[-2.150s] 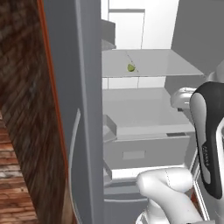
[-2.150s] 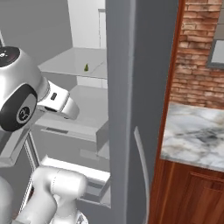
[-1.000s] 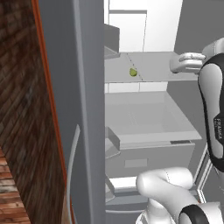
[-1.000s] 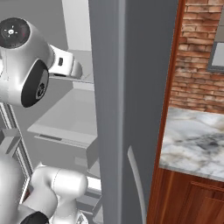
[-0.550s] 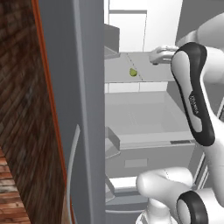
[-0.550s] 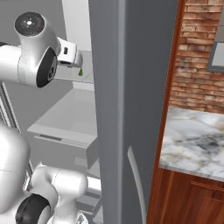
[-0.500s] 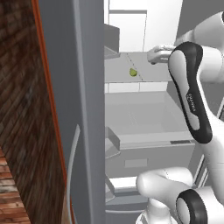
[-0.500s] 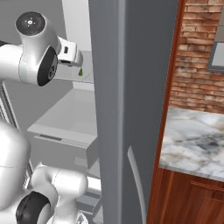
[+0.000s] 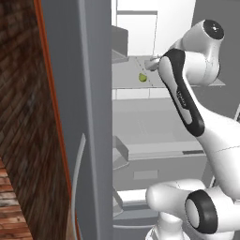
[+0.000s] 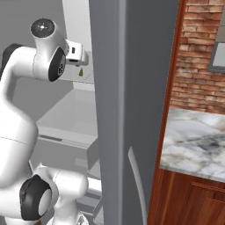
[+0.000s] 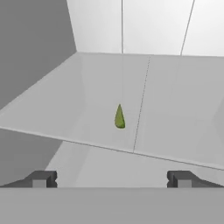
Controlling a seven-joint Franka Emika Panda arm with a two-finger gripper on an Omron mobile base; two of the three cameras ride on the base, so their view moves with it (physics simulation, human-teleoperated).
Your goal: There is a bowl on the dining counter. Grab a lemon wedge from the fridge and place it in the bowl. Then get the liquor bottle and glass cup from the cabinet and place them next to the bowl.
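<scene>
Here the claw [image 11: 111,179] gapes wide before a teardrop-shaped green lemon wedge [image 11: 119,117] on a smooth glassy shelf [image 11: 175,113].

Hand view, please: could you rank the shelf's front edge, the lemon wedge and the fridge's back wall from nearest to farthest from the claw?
1. Shelf's front edge, just ahead of the claw.
2. Lemon wedge, mid-shelf, slightly left of a seam.
3. Fridge's back wall, white, behind the shelf.
</scene>
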